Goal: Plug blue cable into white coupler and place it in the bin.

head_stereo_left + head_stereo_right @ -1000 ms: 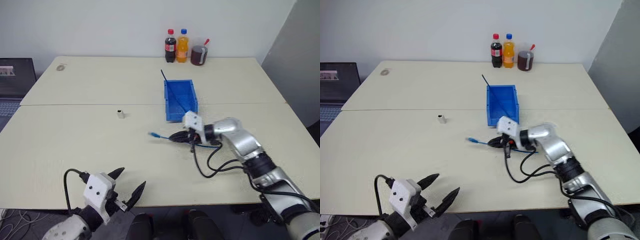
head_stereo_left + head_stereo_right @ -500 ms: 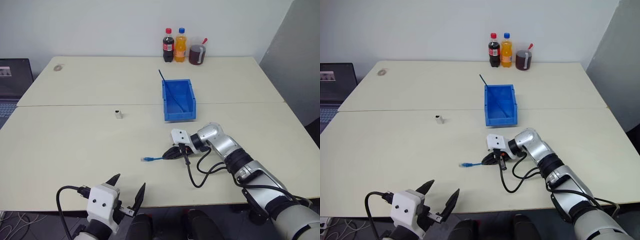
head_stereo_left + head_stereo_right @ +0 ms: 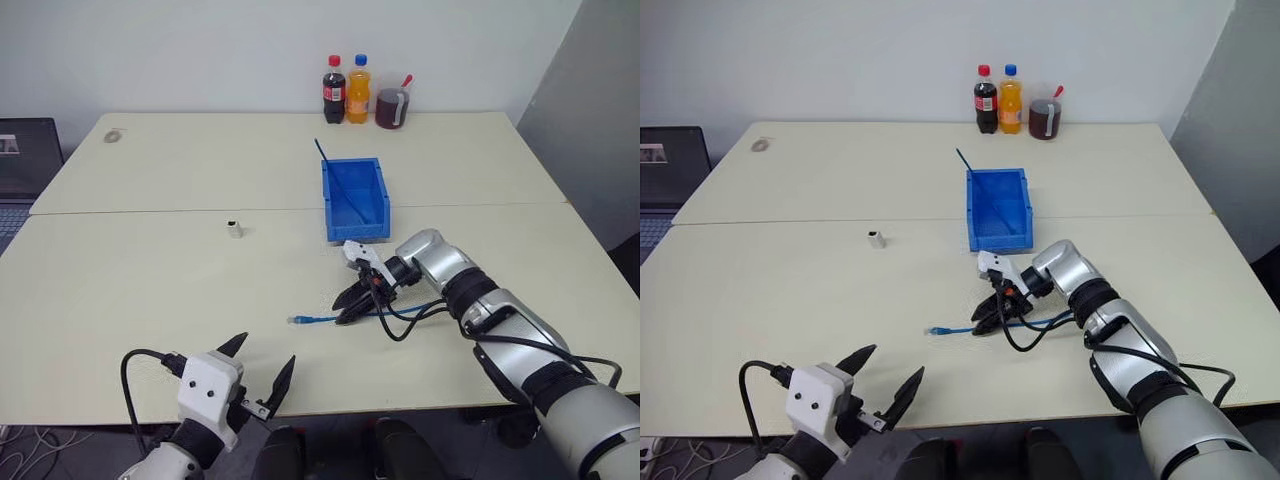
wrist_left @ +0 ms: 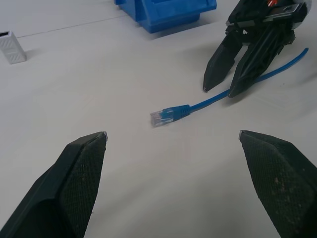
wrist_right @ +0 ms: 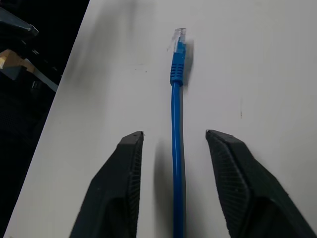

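Cable: the blue cable [image 3: 318, 319] lies flat on the counter [image 3: 150, 280] between the parted fingers of the right tool [image 3: 351, 306], unheld. Left tool [image 3: 258, 372] spread wide near the counter's front edge.

Two soda bottles [image 3: 346, 90], perhaps a dark jug [image 3: 390, 107] — laptop [image 3: 22, 160] far left.

blue cable [image 3: 320, 319]: you see it on the table [image 3: 150, 280], in front of the bin [image 3: 355, 197].
white coupler [image 3: 234, 229]: left of the bin, well apart from the cable.
bottles [image 3: 346, 91]: behind the bin, at the table's far edge.
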